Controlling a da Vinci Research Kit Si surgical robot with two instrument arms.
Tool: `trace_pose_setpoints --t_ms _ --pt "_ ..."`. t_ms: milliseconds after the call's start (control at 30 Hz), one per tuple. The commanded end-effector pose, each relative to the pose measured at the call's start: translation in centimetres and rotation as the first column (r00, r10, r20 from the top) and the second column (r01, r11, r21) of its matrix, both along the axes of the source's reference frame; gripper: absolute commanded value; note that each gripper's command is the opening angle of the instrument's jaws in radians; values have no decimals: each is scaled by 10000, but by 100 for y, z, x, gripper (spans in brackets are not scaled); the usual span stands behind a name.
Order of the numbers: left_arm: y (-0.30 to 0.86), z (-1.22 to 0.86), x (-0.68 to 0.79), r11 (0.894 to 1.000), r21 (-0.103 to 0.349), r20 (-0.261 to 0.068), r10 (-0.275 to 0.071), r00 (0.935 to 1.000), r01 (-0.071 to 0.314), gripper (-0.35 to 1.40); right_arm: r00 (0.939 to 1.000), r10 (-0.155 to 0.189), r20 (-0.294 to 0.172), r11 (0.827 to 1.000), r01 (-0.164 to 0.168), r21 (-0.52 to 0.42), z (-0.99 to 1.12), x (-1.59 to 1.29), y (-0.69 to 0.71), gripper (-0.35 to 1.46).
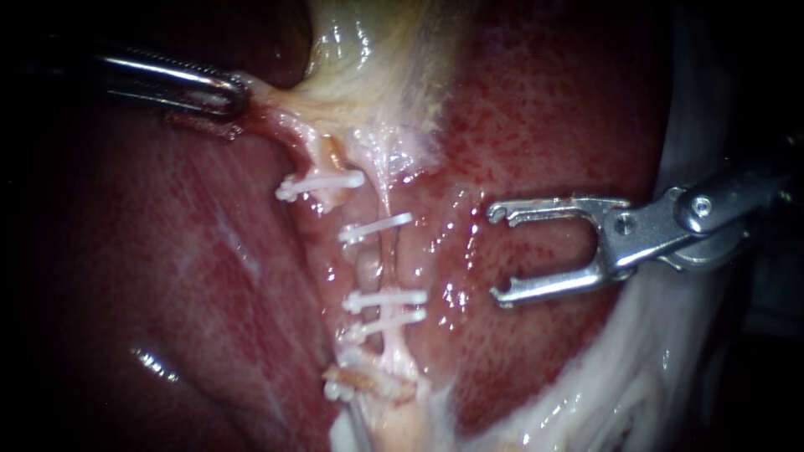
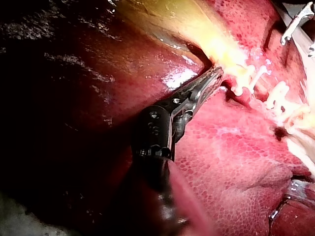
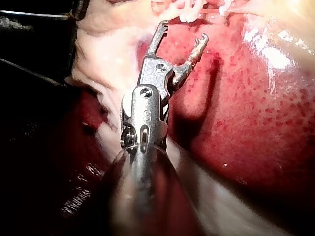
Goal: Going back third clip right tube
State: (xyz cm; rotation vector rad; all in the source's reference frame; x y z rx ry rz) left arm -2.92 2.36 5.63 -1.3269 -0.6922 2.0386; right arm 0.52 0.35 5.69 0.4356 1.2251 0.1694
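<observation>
- Well to the left of the right tube [image 1: 390, 251]: left instrument [image 1: 233, 94], pincer clamped on a strand of pale tissue [image 1: 276, 113]. Could tear the strand with a harder pull, or drag the tube sideways. Would slacken the whole clipped stretch on a slip.
- Just left of the right tube: a neighbouring tube carrying its own clip [image 1: 322, 184]. Close enough to get twisted along with any tug on the strand.
- On the right tube itself: four clips, one high [image 1: 377, 228], two lower down [image 1: 385, 299], almost touching each other, and a blood-stained one further down. Likely to loosen or tilt if snagged, the close pair most of all.
- To the right of the right tube, well apart from it: right instrument [image 1: 497, 254], pincer wide apart and empty, hooked tips facing the clips. Could catch a clip end on any drift toward the tube.
- Also right of the tube, under that instrument: the liver [image 1: 519, 125], wet and soft. Easily scratched by the lower tip if backed out at a slant or too low.
</observation>
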Motion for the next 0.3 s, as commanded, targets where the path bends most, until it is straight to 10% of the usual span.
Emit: trace_pose_setpoints --t_ms 33,300 --pt "0 0 0 10000 10 -8 6 10000 -6 -35 10000 3 0 10000 -3 0 0 0 0 50" --pt "1 -3 3 10000 27 2 16 10000 -16 -35 10000 11 6 10000 -11 -5 0 2 -1 50"
